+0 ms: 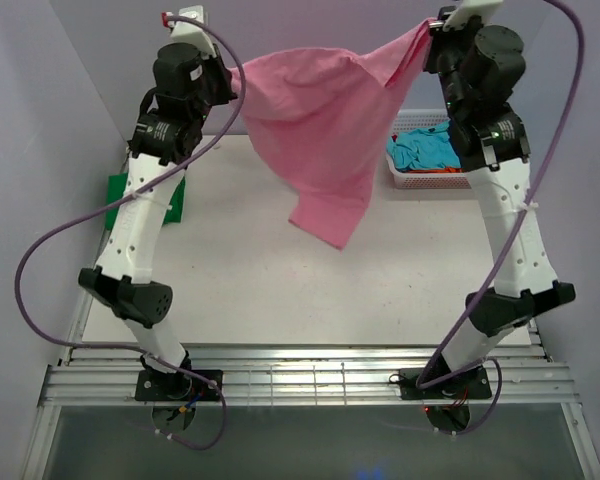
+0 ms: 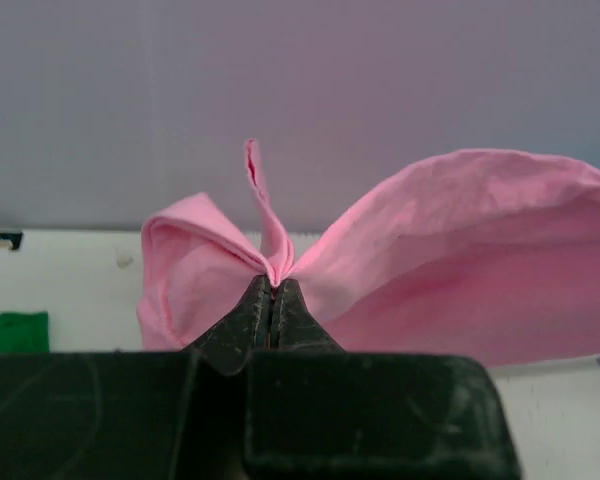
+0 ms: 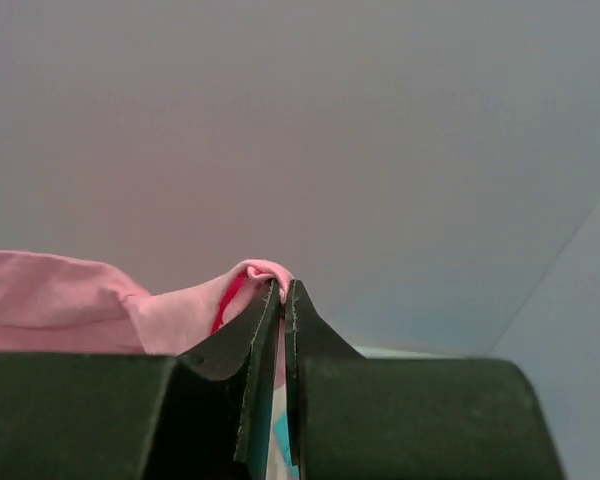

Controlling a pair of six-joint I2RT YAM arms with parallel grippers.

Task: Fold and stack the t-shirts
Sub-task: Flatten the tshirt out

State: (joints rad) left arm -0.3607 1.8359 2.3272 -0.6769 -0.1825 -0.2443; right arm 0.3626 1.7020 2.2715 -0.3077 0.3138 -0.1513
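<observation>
A large pink t-shirt hangs in the air between both arms, its lower corner dangling over the white table. My left gripper is shut on its left edge; in the left wrist view the black fingers pinch a pink fold at the gripper's tip. My right gripper is shut on the shirt's right corner, seen as pink cloth bunched at its tip. A green t-shirt lies at the table's left edge behind the left arm. Turquoise and orange t-shirts lie in the basket.
A white mesh basket stands at the back right of the table, next to the right arm. Pale walls close in the back and both sides. A metal rail runs along the near edge by the arm bases.
</observation>
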